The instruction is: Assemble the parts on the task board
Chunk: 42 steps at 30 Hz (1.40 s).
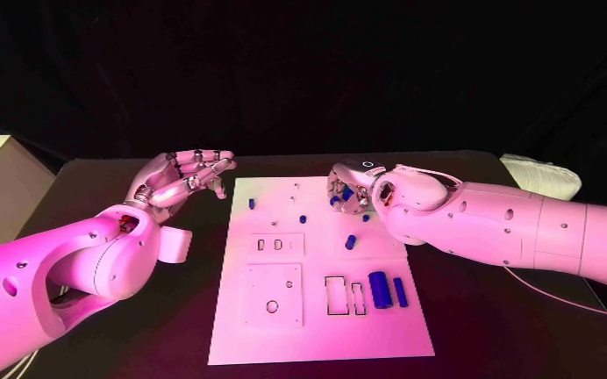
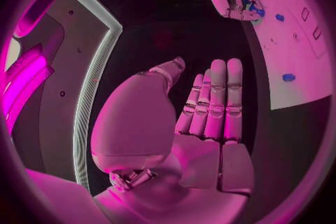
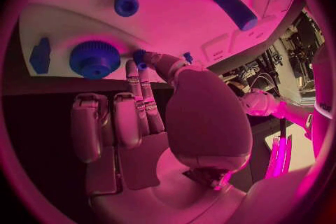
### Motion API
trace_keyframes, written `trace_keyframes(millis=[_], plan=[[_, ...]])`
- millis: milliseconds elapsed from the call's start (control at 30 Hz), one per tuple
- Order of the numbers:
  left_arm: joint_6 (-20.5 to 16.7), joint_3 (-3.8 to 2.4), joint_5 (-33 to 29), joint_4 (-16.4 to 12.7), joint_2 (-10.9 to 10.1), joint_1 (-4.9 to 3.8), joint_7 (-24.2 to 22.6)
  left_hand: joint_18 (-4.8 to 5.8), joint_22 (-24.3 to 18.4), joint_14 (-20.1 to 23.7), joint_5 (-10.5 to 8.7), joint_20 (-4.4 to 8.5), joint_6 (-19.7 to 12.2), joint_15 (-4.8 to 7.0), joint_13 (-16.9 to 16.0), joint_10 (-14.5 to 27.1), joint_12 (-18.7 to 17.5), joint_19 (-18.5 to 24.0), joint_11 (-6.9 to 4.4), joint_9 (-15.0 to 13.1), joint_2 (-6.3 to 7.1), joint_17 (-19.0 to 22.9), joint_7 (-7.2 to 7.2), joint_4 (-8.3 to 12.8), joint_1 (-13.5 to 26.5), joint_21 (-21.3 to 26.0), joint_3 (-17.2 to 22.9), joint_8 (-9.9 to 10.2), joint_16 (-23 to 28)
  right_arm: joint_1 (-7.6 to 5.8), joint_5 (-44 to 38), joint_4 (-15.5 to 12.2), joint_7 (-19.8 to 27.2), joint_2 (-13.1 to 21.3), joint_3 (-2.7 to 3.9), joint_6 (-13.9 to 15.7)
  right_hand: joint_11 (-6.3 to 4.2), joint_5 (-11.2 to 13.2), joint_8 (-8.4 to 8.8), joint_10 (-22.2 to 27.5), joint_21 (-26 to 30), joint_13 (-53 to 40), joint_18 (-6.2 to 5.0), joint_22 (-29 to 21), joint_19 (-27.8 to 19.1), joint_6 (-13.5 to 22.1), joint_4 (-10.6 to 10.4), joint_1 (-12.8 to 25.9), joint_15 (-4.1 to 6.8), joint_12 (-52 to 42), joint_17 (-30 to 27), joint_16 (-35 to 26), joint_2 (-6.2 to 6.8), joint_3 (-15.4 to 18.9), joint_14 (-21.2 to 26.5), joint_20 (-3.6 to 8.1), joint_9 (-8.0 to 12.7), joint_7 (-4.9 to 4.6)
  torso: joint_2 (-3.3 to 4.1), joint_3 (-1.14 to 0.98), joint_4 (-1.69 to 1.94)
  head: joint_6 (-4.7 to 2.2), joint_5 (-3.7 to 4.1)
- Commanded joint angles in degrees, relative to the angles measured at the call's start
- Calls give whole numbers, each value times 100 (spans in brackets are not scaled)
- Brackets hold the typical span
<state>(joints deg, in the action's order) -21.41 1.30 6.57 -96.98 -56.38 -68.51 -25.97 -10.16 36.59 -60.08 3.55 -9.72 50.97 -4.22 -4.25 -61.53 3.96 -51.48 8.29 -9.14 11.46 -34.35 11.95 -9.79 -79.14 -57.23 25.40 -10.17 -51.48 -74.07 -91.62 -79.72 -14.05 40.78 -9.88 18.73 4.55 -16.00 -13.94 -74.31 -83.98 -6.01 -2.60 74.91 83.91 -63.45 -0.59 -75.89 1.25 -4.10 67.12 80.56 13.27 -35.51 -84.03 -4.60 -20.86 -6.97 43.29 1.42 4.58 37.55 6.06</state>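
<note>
Head view: white task board [image 1: 317, 326] lies flat at the middle of the black worktop [image 1: 493, 326]. Left hand [image 1: 186, 175] hovers over the worktop just beside the board's left edge, fingers extended and apart, holding nothing. Right hand [image 1: 354, 193] sits over the board's upper right area; right wrist view shows a small blue peg [image 3: 140, 58] at its fingertips [image 3: 133, 70], though a firm pinch cannot be confirmed. Beside it, a knurled blue disc [image 3: 94, 59] and a blue cylinder [image 3: 235, 7] rest on the board. Two larger blue cylinders [image 1: 387, 290] lie near the board's lower right.
</note>
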Motion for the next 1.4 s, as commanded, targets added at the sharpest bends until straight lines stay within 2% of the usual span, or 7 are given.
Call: trace_keyframes(millis=[33,367,667,833,1000,1233,1400], plan=[[80,-6,4,-12,3,-19,-26,-34,9,35,-27,-10,-43,-9,8,38,-18,31,19,-1,-43,7,12,27,29,-40,10,21,-25,4,-187,-47,-108,6,3,432,-182,47,-30,-234,-31,-157,62,589,265,-36,180,-248,52,-30,6,24,-210,-133,-207,47,-35,-7,4,10,1,-21,4],[82,-6,-1,-16,2,-19,-29,-35,15,38,-27,-12,-44,-9,8,42,-15,40,19,-1,-50,11,11,39,17,-50,20,22,-30,-21,-265,-168,-225,-71,36,882,-186,40,-49,-250,-51,-175,69,624,276,-28,213,-247,56,-25,34,41,-210,-160,-212,52,-77,-3,14,28,13,-96,8],[91,-7,-2,-35,13,-20,-27,-35,15,38,-27,-12,-44,-9,8,42,-15,40,19,-1,-50,11,11,39,17,-50,20,22,-30,-39,-297,141,-240,-441,60,1054,-186,39,-58,-253,-66,-183,74,647,283,-26,226,-241,56,-19,50,49,-207,-170,-214,53,-97,-2,41,30,38,-124,0],[97,-8,-2,-40,28,-22,-26,-35,15,38,-27,-12,-44,-9,8,42,-15,40,19,-1,-50,11,11,39,17,-50,20,22,-30,-40,-303,323,-212,-626,69,1109,-185,37,-60,-253,-68,-186,75,651,284,-21,234,-241,57,-16,55,53,-208,-179,-215,54,-107,-2,51,31,46,-133,43],[103,-10,-2,-39,47,-29,-21,-35,15,38,-27,-12,-44,-9,8,42,-15,40,19,-1,-50,11,11,39,17,-50,20,22,-30,-38,-305,434,-186,-773,84,1134,-185,38,-61,-252,-70,-187,76,655,285,-19,237,-240,57,-14,57,54,-208,-183,-215,54,-110,-2,69,61,101,-138,22],[108,-11,-2,-39,56,-58,-15,-35,15,38,-27,-12,-44,-9,8,42,-15,40,19,-1,-50,11,11,39,17,-50,20,22,-30,-34,-298,590,-160,-942,90,1108,-184,46,-64,-252,-71,-191,76,656,285,-15,241,-233,56,-10,54,54,-207,-188,-214,54,-121,-4,94,99,147,-127,17],[109,-12,-2,-37,61,-91,-10,-36,23,41,-28,-14,-47,-10,9,47,-13,50,19,-2,-52,15,11,51,10,-63,28,23,-37,-29,-274,685,-138,-1020,91,1052,-184,46,-64,-252,-71,-191,76,656,285,-15,241,-233,56,-10,54,54,-207,-188,-214,54,-121,-4,98,100,145,-104,4]])
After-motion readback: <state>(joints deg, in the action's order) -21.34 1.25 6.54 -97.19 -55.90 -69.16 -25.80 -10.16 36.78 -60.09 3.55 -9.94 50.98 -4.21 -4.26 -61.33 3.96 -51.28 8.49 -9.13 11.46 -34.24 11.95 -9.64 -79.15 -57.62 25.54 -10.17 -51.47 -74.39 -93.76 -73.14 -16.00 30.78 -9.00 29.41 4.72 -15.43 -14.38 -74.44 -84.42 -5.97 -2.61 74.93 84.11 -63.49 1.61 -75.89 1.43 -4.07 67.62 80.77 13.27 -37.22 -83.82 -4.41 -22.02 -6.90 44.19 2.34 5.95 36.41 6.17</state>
